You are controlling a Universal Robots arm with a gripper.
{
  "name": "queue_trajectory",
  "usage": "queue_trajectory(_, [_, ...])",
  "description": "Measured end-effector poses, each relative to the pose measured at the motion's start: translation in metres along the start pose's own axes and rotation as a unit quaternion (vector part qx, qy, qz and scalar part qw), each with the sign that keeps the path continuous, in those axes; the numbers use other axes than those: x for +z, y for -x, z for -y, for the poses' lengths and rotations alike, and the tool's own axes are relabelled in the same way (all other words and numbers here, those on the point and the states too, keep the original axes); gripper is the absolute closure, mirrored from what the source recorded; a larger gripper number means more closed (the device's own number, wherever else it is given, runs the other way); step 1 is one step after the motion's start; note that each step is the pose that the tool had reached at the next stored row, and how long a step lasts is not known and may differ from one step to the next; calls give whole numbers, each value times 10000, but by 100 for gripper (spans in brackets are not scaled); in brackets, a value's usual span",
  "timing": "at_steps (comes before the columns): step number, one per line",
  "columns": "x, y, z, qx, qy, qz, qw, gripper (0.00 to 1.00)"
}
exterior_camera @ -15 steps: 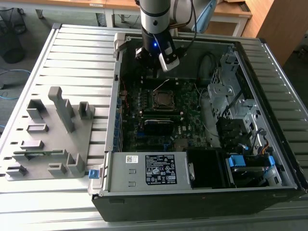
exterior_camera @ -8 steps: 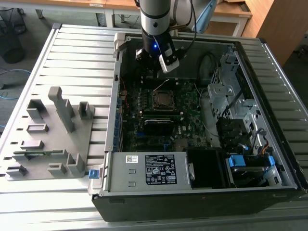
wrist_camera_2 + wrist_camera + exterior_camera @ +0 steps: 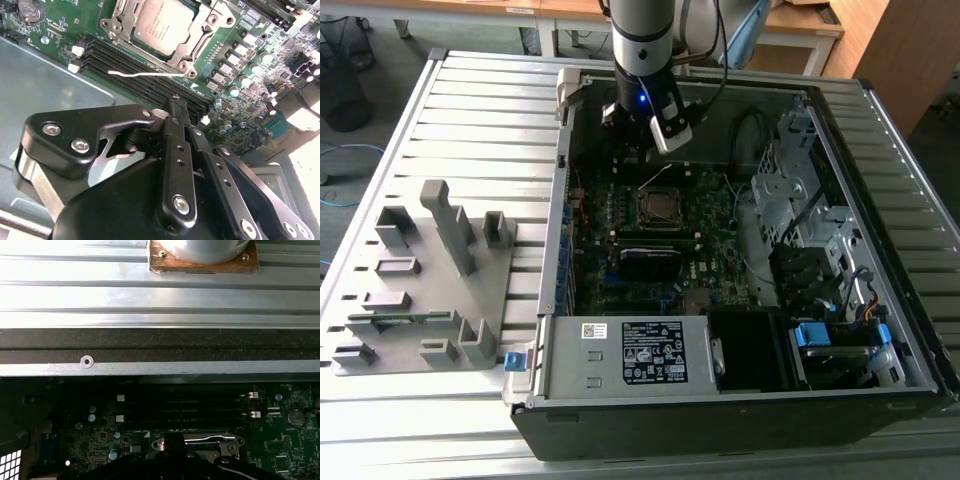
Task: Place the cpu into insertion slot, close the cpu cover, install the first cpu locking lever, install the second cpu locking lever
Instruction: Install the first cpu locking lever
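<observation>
Claw [image 3: 176, 102] drawn narrow, fingers together with nothing between them, as you can check in the second wrist view. It sits over the motherboard [image 3: 240, 60] next to the long black memory slots [image 3: 140, 62], apart from the socket.

You have one cpu [image 3: 162, 24], a flat square chip with a dull silver-grey top. It is seated in the insertion slot [image 3: 642, 207] near the middle of the exterior view. Its top carries fine print, too small to make out.

One cpu cover [image 3: 202, 27], a silvery frame plate, lies down around the chip. One thin wire locking lever [image 3: 145, 75] lies across the memory slots, one end at the socket corner. Four white latch tabs [image 3: 76, 50] mark the slot ends.

One black printed label [image 3: 654, 353] sits on the power supply [image 3: 570, 365] at the exterior view's lower centre. One white sticker [image 3: 592, 330] sits just beside it.
</observation>
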State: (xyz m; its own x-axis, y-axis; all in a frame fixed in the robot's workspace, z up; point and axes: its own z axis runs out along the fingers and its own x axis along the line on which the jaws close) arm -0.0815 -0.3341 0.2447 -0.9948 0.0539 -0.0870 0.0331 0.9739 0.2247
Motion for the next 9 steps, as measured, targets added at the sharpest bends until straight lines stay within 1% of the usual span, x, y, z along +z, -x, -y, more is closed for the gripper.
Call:
queue_trajectory(1, [0, 0, 0, 0, 0, 0, 10000, 89])
queue_trajectory(3, [32, -3, 7, 0, 1, 0, 10000, 89])
queue_trajectory(9, [41, -4, 9, 0, 2, 0, 10000, 89])
